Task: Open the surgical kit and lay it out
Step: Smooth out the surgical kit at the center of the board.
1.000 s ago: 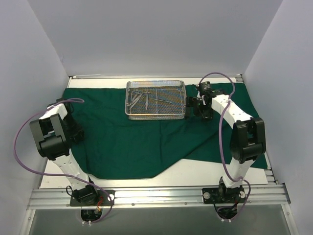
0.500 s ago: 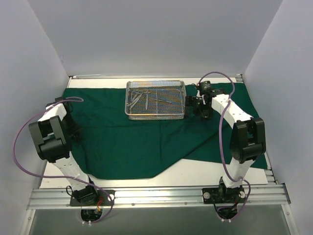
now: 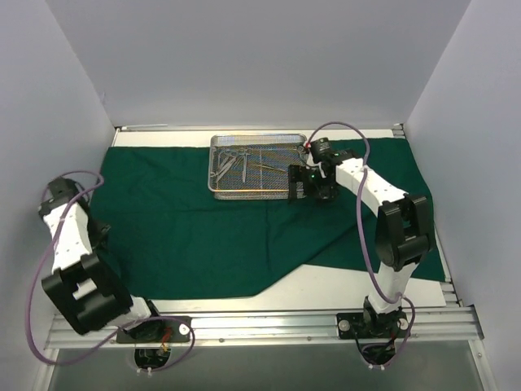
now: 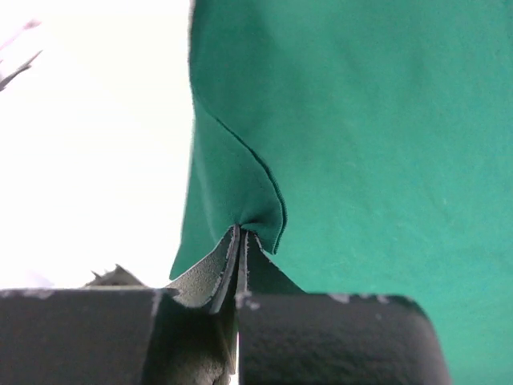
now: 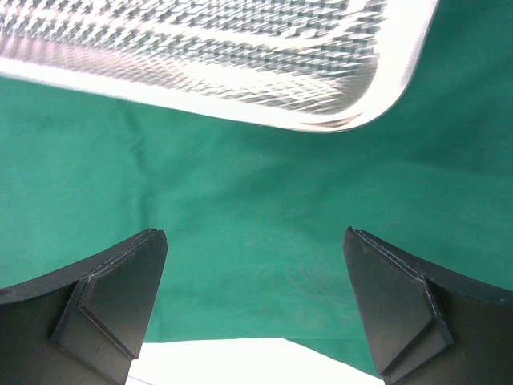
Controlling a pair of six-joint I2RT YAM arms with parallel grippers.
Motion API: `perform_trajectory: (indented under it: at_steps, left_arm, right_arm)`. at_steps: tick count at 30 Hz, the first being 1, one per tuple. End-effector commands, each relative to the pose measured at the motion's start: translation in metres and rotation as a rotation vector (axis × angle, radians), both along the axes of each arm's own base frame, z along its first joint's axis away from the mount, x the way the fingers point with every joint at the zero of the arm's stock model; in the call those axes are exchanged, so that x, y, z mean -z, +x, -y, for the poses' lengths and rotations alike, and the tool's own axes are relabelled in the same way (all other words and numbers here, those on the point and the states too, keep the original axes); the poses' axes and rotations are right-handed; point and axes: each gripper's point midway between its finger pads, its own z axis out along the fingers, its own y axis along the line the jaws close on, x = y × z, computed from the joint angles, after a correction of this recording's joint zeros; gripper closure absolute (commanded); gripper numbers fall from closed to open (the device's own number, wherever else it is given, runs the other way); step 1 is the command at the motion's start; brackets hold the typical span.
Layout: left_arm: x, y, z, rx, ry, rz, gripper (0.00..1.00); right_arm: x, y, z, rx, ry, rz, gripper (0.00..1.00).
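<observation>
Lying mostly unfolded across the counter (image 3: 342,285), the drape (image 3: 244,236) carries the tray (image 3: 257,195) at its far middle, tools (image 3: 234,163) inside, not yet laid out. Left jaws pinch the drape's left edge shut; right jaws gape empty beside the tray's near right corner.

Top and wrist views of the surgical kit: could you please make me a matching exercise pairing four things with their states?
1. left gripper
2. right gripper
3. wire-mesh tray
4. green drape

A. open, by the tray's corner
B. spread beneath the tray
C. shut on a fold of the drape
D. holds steel instruments

Pairs: 1-C, 2-A, 3-D, 4-B.
</observation>
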Motion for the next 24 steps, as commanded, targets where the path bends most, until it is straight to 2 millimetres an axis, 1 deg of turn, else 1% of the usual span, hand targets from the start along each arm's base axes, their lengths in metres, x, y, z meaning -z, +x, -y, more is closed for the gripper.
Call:
perform_trajectory:
  at_steps: [1,4,5,6,7,8,9,10,12,14,15,16,17,18,19,20,21,22,23,24]
  left_arm:
    - [-0.034,-0.024,-0.016,-0.194,0.058,0.135,0.98]
    - [-0.053,-0.049,-0.021,-0.321,0.116,0.162,0.96]
    - [-0.053,-0.059,-0.025,-0.404,0.147,0.154,0.93]
    - [-0.051,-0.076,-0.020,-0.458,0.144,0.105,0.88]
    - [-0.053,-0.082,-0.021,-0.495,0.158,0.098,0.78]
    - [-0.056,-0.084,-0.021,-0.518,0.170,0.107,0.56]
    - [-0.058,-0.089,-0.020,-0.535,0.176,0.093,0.29]
    - [-0.058,-0.091,-0.019,-0.550,0.175,0.085,0.07]
    - [-0.058,-0.088,-0.016,-0.527,0.151,0.086,0.06]
    - [-0.058,-0.086,-0.018,-0.513,0.151,0.077,0.06]
    - [-0.060,-0.079,-0.018,-0.494,0.135,0.099,0.06]
    - [-0.058,-0.070,-0.017,-0.466,0.108,0.106,0.06]
    - [-0.059,-0.055,-0.017,-0.389,0.095,0.136,0.06]
    - [-0.064,-0.038,-0.012,-0.332,0.056,0.179,0.06]
    - [-0.060,-0.026,-0.009,-0.286,0.031,0.175,0.06]
    - [-0.062,-0.001,0.000,-0.168,0.031,0.208,0.02]
    - [-0.061,0.012,0.008,-0.107,0.014,0.220,0.07]
    - [-0.059,0.029,0.015,-0.057,-0.011,0.214,0.09]
    - [-0.057,0.049,0.034,0.040,-0.026,0.233,0.12]
    - [-0.054,0.063,0.046,0.099,-0.050,0.239,0.14]
  right_arm:
    - [-0.011,-0.007,-0.018,-0.031,0.040,-0.008,0.00]
    - [-0.007,-0.012,-0.026,-0.054,0.042,-0.009,0.00]
    - [-0.006,-0.013,-0.027,-0.058,0.040,-0.008,0.00]
    - [-0.005,-0.016,-0.027,-0.063,0.035,-0.018,0.00]
    - [-0.004,-0.017,-0.028,-0.068,0.030,-0.022,0.00]
    - [-0.003,-0.018,-0.028,-0.069,0.024,-0.025,0.00]
    - [-0.004,-0.020,-0.030,-0.074,0.024,-0.030,0.00]
    - [-0.003,-0.021,-0.031,-0.075,0.024,-0.037,0.00]
    - [-0.007,-0.020,-0.033,-0.073,0.035,-0.038,0.00]
    - [-0.011,-0.017,-0.033,-0.069,0.031,-0.033,0.00]
    - [-0.011,-0.017,-0.030,-0.060,0.019,-0.039,0.00]
    - [-0.013,-0.015,-0.025,-0.033,0.016,-0.040,0.00]
    - [-0.010,-0.018,-0.018,-0.007,0.005,-0.055,0.00]
    - [-0.013,-0.017,-0.009,0.027,0.002,-0.048,0.00]
    - [-0.012,-0.013,0.013,0.105,0.005,-0.063,0.00]
    - [-0.004,-0.020,0.030,0.153,-0.002,-0.102,0.00]
    - [-0.008,-0.021,0.045,0.199,0.009,-0.104,0.03]
    - [-0.007,-0.019,0.074,0.282,-0.002,-0.112,0.05]
    - [-0.006,-0.025,0.088,0.324,-0.019,-0.127,0.06]
    - [-0.007,-0.032,0.099,0.357,-0.033,-0.126,0.07]
